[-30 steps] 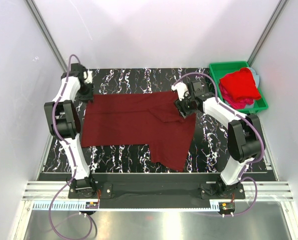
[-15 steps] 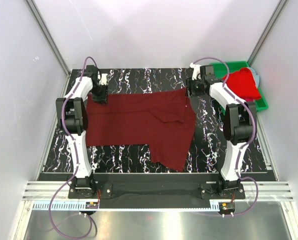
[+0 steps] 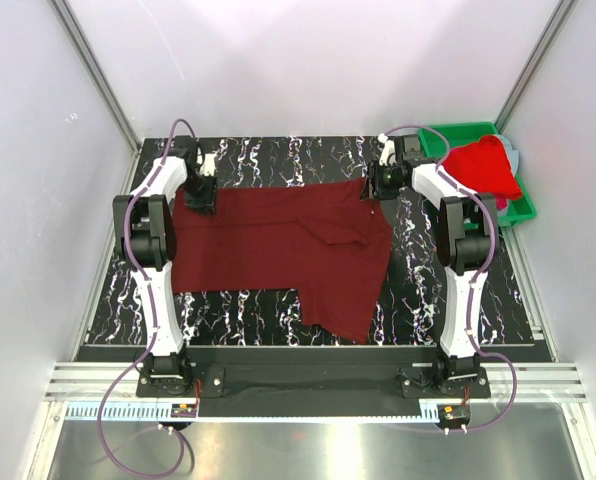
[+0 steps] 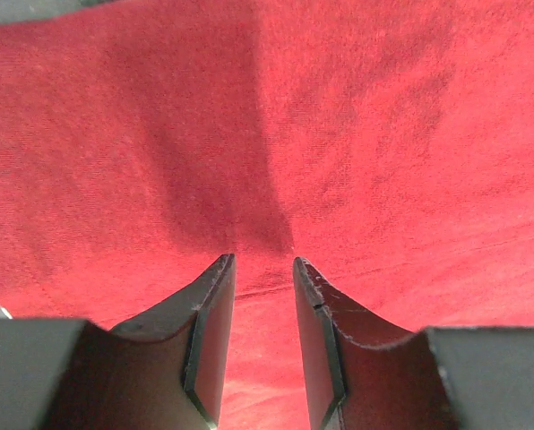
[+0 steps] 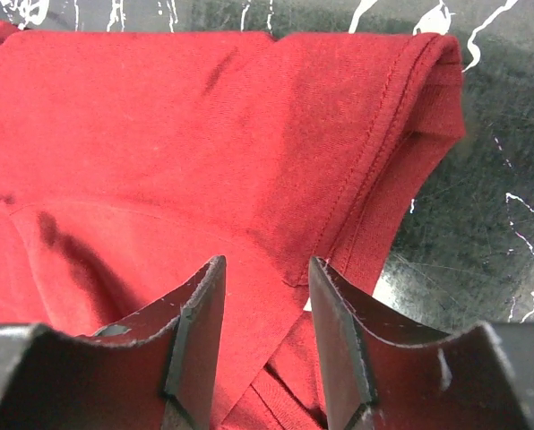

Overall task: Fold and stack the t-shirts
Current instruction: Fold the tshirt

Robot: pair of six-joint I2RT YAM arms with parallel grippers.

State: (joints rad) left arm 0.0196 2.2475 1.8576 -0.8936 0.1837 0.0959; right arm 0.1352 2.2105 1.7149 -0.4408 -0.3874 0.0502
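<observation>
I have the dark maroon t-shirt (image 3: 268, 245) spread flat on the marbled black table (image 3: 278, 155), one lower flap hanging toward the near edge. My left gripper (image 3: 200, 198) sits on its far left corner. In the left wrist view the fingers (image 4: 215, 305) stand a narrow gap apart with cloth showing between them, nothing pinched. My right gripper (image 3: 376, 186) is at the far right corner, its jaws parted and straddling the shirt's stitched edge just beside the bare table.

A second ago the left gripper hung off the shirt's left side and the right one was further in over the cloth. Both have since moved to the back corners. The shirt itself lies as before.

A bright red t-shirt (image 3: 483, 165) is heaped in the green bin (image 3: 448, 135).
</observation>
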